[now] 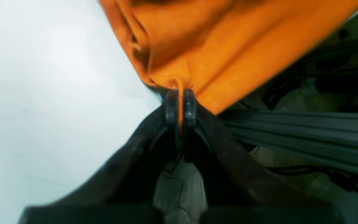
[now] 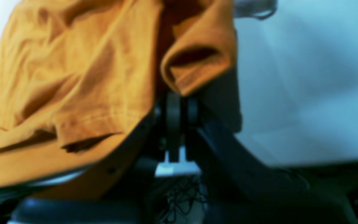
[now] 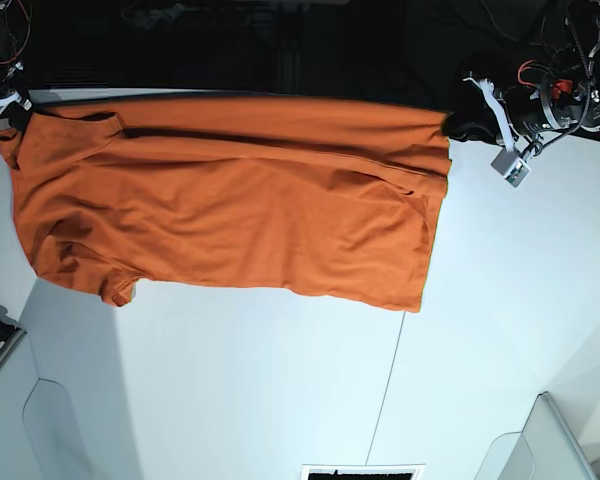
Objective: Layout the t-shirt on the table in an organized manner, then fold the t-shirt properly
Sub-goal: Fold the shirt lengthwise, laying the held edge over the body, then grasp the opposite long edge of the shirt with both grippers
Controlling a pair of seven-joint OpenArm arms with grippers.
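Note:
The bright orange t-shirt [image 3: 240, 220] is stretched wide along the far side of the white table [image 3: 280, 390], its lower part lying on the tabletop with wrinkles. My left gripper [image 3: 450, 126] is at the shirt's right far corner. In the left wrist view it [image 1: 180, 95] is shut on a pinch of orange cloth [image 1: 228, 40]. My right gripper [image 3: 12, 108] is at the shirt's left far corner by a sleeve. In the right wrist view it [image 2: 179, 104] is shut under the draped cloth [image 2: 73, 77], with a sleeve opening just above the fingertips.
A thin dark seam [image 3: 388, 385] runs across the table in front of the shirt. Grey panels sit at the near corners [image 3: 540, 440] [image 3: 50, 420]. Beyond the far edge are dark space, cables and a metal rail [image 1: 306, 133].

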